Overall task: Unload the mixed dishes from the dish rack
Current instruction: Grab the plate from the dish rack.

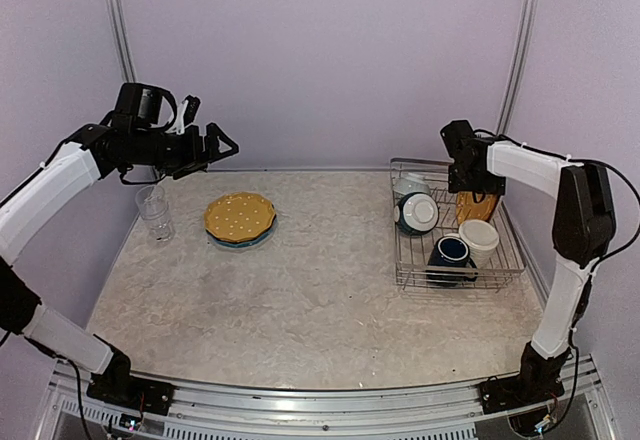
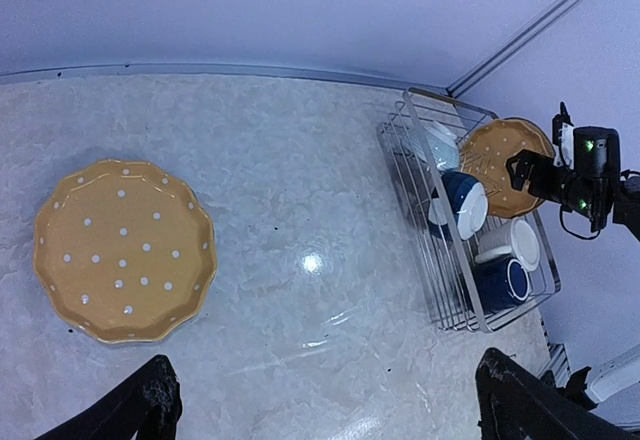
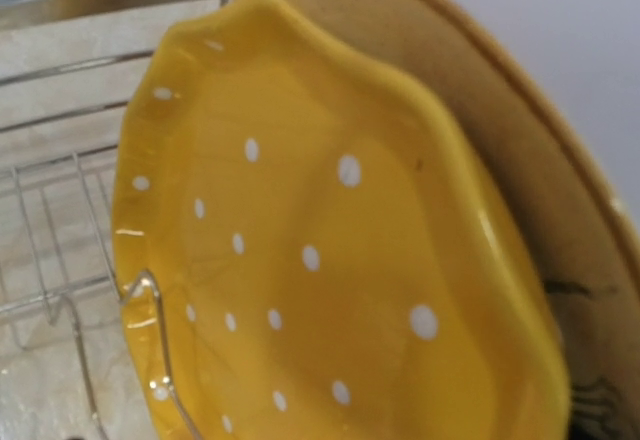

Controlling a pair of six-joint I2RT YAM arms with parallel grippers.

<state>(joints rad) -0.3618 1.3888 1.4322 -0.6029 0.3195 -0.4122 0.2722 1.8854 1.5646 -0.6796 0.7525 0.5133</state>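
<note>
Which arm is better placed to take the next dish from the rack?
Right: the right end effector hangs over the orange-yellow plate in the dish rack; the left end effector is across the table, above the glass tumbler.

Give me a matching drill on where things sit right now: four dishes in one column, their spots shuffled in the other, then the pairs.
1 glass tumbler
2 dark blue mug
3 teal bowl
4 flat yellow dotted plate

A dish rack, near end, beside the cream mug
B table, near its left edge
C dish rack, middle, tipped on its side
D table, atop another plate

Pairs: 1-B, 2-A, 3-C, 4-D
</note>
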